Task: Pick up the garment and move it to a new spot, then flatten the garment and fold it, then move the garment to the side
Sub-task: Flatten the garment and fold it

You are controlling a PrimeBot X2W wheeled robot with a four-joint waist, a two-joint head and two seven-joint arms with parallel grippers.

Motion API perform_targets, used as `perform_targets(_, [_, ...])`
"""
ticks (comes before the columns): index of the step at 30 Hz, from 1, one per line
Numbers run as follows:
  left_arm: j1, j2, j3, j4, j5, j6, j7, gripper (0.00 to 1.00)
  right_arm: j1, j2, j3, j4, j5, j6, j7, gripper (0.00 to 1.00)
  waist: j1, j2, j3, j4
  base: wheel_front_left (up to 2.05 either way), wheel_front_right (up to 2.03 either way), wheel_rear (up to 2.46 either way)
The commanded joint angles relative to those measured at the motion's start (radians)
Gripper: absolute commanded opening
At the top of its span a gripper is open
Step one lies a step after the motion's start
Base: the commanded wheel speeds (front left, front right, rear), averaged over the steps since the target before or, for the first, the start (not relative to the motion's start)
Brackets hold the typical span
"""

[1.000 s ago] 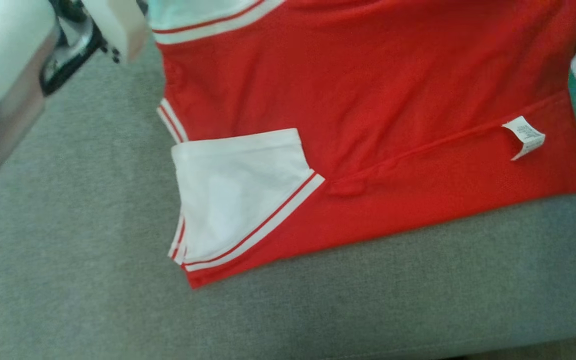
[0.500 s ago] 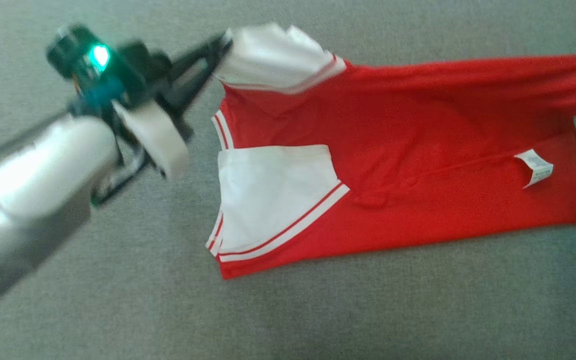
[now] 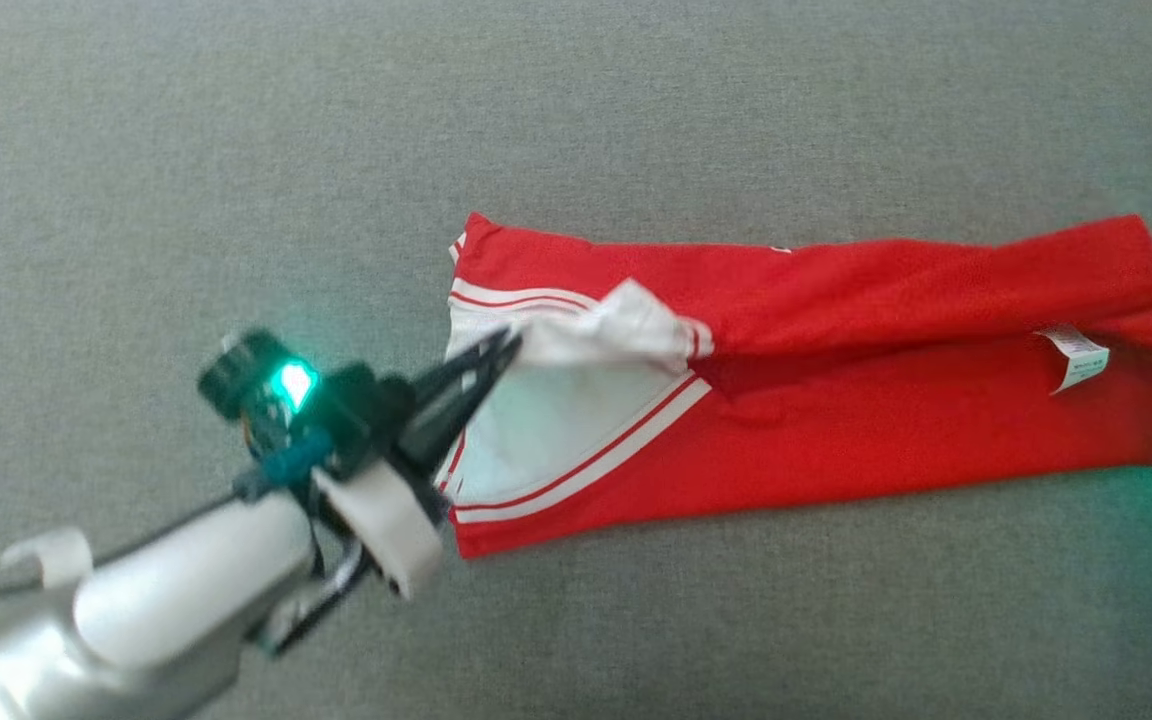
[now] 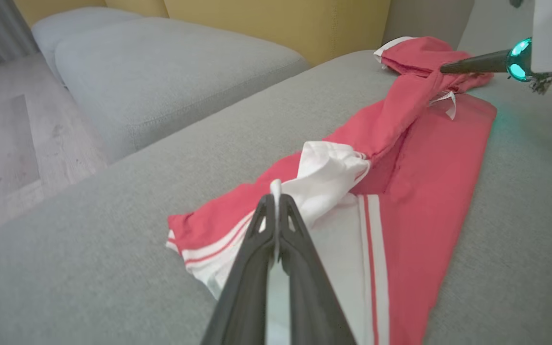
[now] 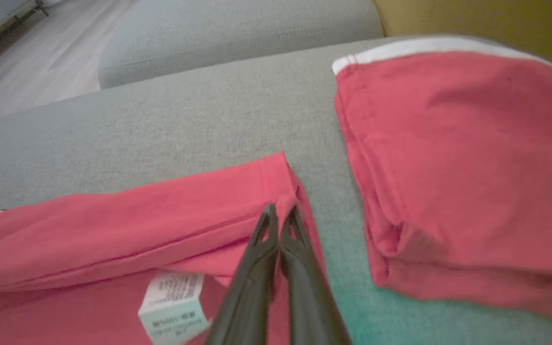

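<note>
Red shirt [image 3: 836, 420] lay on the grey sofa cushion [image 3: 236, 150], stretched between both grippers. It was doubled lengthwise, with the far long edge rolled over toward the robot into a thick red band. Its white sleeve [image 3: 576, 420], with red stripe trim, sat at the robot's left end. The care label [image 3: 1076, 355] sat near the right end, lying on the lower red layer.

Left gripper [image 3: 506, 350] was at the shirt's left end, coming in from the near left, fingers angled up and right in the head view. Fingers closed tight, with a bunched flap of white sleeve fabric pinched between the tips and raised a little off the layer under it. Green light [image 3: 294, 383] glowed on that wrist.

Right gripper [image 5: 281, 213] was at the far right end. Fingers were nearly together and the tips were pressed into the red corner fold, just beyond the label. The fabric looked clamped there.

The shirt's long axis ran left to right across the head view, sleeve end to the robot's left, label end to its right. The near edge was flat on the cushion.

A second red garment [image 5: 458, 167] with a white edge lay folded just past the right gripper, apart from the shirt. Beyond that were a yellow backrest [image 4: 281, 24] and a wooden floor [image 4: 7, 143].
</note>
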Motion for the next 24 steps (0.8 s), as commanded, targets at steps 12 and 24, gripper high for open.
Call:
perform_targets(12, [0.180, -0.071, 0.077, 0.000, -0.048, 0.132, -0.139, 1.00, 0.151, 0.077, -0.145, -0.093, -0.095, -0.001, -0.006, 1.00, 0.0000, -0.0001, -0.045, -0.002, 0.00, 0.00, 0.00])
perform_targets(24, [0.550, -0.284, 0.493, -0.082, 0.315, 0.298, -0.160, 1.00, 0.224, 0.158, -0.274, -0.168, -0.061, -0.001, 0.018, 1.00, 0.0000, -0.0001, -0.103, 0.095, 0.00, 0.00, 0.00])
